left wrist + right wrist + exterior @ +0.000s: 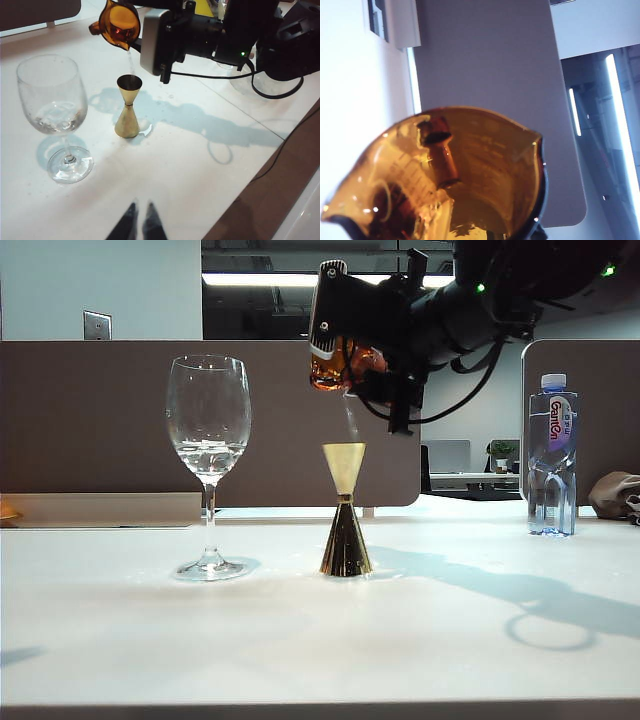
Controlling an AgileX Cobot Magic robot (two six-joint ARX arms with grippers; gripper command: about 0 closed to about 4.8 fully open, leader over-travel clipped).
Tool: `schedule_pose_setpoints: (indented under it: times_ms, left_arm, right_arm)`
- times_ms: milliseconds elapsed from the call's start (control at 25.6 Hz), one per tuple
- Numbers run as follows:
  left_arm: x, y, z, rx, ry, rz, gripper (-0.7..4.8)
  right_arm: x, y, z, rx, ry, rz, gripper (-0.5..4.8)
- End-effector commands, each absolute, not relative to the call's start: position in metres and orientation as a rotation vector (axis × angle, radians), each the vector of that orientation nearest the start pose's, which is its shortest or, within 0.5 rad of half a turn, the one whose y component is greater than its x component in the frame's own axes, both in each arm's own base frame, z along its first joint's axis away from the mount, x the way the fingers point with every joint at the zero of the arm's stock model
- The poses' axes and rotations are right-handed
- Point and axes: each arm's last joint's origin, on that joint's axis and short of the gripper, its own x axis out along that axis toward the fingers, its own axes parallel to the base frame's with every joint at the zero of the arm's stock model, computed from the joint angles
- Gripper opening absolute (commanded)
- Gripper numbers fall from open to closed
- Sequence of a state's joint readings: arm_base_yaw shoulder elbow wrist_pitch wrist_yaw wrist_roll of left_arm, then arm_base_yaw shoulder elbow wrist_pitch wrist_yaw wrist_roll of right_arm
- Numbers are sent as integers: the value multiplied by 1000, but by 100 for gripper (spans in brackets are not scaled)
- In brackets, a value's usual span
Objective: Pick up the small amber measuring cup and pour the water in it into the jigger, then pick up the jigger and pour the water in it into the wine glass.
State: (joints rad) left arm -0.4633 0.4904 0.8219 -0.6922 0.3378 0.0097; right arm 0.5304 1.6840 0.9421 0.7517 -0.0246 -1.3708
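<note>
Pouring is what we judge to be under way: our right gripper (pixel 345 365) hangs in the air above the white tabletop (pixel 320 640), its jaws partly closed around the small translucent amber measuring cup with the pour lip (pixel 338 365), which is tipped well over. From the left wrist view we see a thin thread of the clear water (pixel 130 62) falling from the lip toward the mouth of the shiny gold hourglass-shaped metal jigger (pixel 128 112).

What matters here is that the lip sits almost straight above the jigger's upper cone, apart from it, and the jigger's long axis is upright, with the pale smaller cone up and the darker wider cone on the tabletop. A small wet patch lies on the tabletop beside its foot, so we suspect some water has missed.

Beside the jigger stands the tall clear stemmed wine glass with the rounded bowl (pixel 208 430), with a little liquid in the bowl; it is on the far side of the jigger from the right arm. A clear plastic water bottle (pixel 552 455) stands well apart, toward the right arm's side.

Our left gripper (pixel 140 225) is high over the tabletop, well apart from both vessels, holding nothing, its jaws only a narrow slit apart. For the jigger pour, the right gripper seems nearer.
</note>
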Motion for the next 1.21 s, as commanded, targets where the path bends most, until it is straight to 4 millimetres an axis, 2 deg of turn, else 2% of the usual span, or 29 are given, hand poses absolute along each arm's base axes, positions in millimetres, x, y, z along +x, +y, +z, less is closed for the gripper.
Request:
schedule_pose_setpoints:
  times_ms: [39, 741, 976, 1210]
  left_arm:
    - [75, -48, 333, 32, 350, -797, 26]
    - [75, -48, 333, 32, 350, -797, 26]
    - [75, -48, 333, 32, 350, -797, 26]
    - [75, -48, 333, 32, 350, -797, 26]
  right_arm:
    - [317, 187, 255, -1331, -456, 413, -5]
    - [315, 189, 256, -1433, -556, 445, -5]
    - [315, 190, 256, -1515, -603, 444, -5]
    - [314, 190, 257, -1518, -611, 437, -5]
